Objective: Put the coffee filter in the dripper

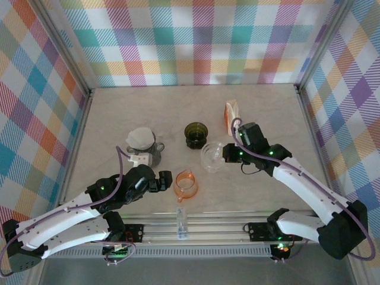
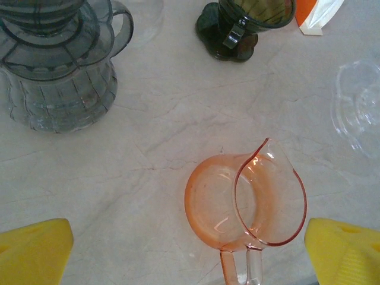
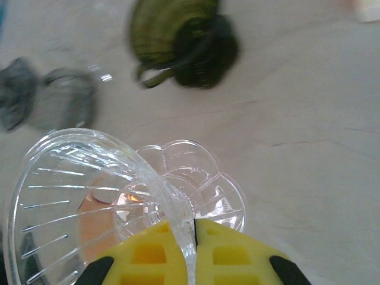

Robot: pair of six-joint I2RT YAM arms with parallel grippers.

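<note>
Right wrist view: pinching clear dripper [image 3: 89, 196] rim in right hand [image 3: 195, 230], with left hand [image 1: 161, 181] spread empty; best held level, set flat ahead.

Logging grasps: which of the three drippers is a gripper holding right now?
The clear dripper: the right gripper pinches its rim. The orange jug, green dripper and grey dripper are held by no gripper.

nothing can be read: no text, label, brand or number on the clear dripper [image 1: 212, 157] or the filter [image 1: 141, 138]; the packet [image 1: 231, 113] is too small to tell.
</note>
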